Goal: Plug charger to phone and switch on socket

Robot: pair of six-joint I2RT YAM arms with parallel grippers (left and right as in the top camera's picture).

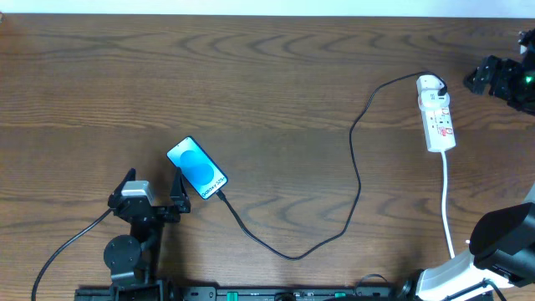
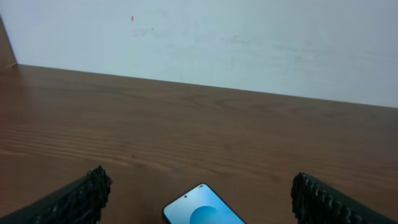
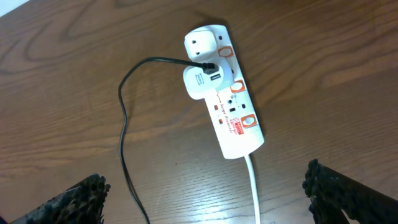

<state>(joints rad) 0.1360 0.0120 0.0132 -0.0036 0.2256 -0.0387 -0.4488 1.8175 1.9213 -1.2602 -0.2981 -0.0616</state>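
The phone (image 1: 197, 169) lies face up on the wooden table, its screen lit blue; its top end (image 2: 202, 210) shows between my left fingers. The left gripper (image 1: 152, 182) hovers open just left of the phone, holding nothing. The charger (image 1: 358, 180), a thin black cable, runs from the phone's lower end in a loop to a white adapter (image 3: 205, 81) on the socket (image 3: 233, 115). The cable's tip meets the phone's edge; whether it is seated I cannot tell. The right gripper (image 1: 478, 79) is open and empty, right of the socket (image 1: 436, 113) and apart from it.
The socket's white cord (image 1: 448, 201) runs toward the front edge past the right arm's base (image 1: 501, 238). The left arm's base (image 1: 125, 251) and its black lead sit at the front left. A pale wall (image 2: 217, 43) rises behind the table.
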